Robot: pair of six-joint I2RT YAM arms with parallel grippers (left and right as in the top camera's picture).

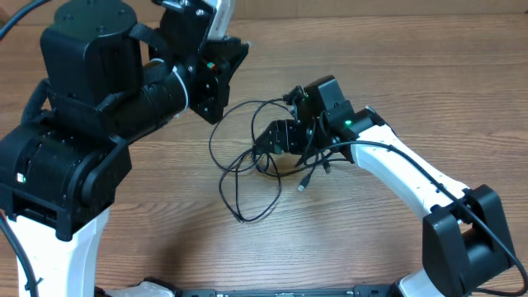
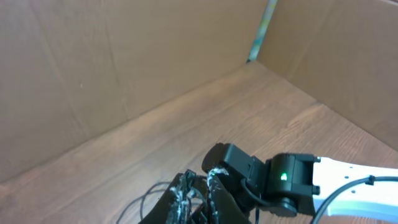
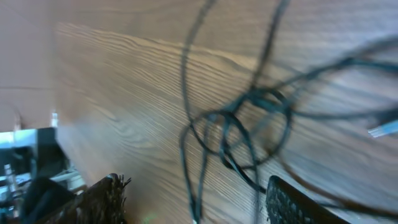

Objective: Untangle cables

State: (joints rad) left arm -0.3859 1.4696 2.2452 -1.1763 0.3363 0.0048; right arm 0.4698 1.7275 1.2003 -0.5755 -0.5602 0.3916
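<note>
looks like the grab step: the right arm [image 1: 388,157] has its jaws spread wide around the knot [image 3: 249,118] in the cables [image 1: 262,160] lying mid-worktop [image 1: 355,247], holding nothing, so i reckon next it needs to drop and pinch 1 strand there. the left arm [image 1: 148,91] hangs well apart from the knot, and its jaws grip nothing. count: 2 arms, 1 tangle, 1 silver plug [image 1: 303,186] near the knot, strand count unclear.
</note>
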